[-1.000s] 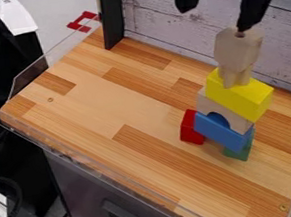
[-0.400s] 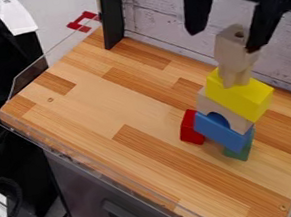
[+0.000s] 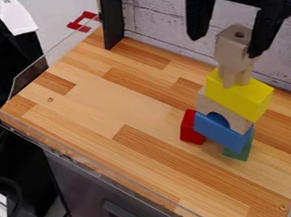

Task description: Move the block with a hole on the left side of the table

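You have the bench (image 3: 107, 105) below, then the black gripper (image 3: 226, 46) over its far right in the view, fingers (image 3: 267, 26) spread wide. The yellow block (image 3: 237, 96) carries your holed block (image 3: 231, 54), upright, hole up, seen between the fingertips; you cannot tell whether either touches it. Since a second ago, your fingers have come lower; the holed block hasn't moved

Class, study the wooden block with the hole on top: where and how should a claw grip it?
Probably the upper body of the holed block, from above, claw fingers on opposite sides: it stands upright atop the yellow block, its flat side faces free.
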### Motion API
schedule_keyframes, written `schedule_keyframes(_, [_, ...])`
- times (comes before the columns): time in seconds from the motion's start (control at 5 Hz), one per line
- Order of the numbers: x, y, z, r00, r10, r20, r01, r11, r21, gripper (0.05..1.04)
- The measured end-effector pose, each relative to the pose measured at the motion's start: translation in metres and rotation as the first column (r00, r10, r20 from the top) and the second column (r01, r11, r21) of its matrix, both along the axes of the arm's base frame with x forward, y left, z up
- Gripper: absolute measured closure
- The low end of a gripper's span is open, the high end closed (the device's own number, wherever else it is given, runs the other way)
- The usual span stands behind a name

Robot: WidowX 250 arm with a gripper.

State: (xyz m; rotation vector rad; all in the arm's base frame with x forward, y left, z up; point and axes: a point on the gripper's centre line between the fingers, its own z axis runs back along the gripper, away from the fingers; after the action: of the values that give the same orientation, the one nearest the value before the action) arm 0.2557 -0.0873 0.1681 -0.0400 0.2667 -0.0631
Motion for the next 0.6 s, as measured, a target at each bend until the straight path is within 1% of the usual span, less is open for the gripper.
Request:
schedule_keyframes(0.2, [0.0000,-0.0010,-0.0039,1.000,0.005,0.006,-0.005,1.000,-0.007,0.417])
schedule_keyframes(0.4, [0.0003,-0.0014,-0.0043,1.000,0.009,0.007,-0.009,1.000,-0.012,0.526])
schedule_keyframes(0.6, [0.0008,-0.0003,-0.0043,1.000,0.021,0.010,-0.021,1.000,-0.011,0.526])
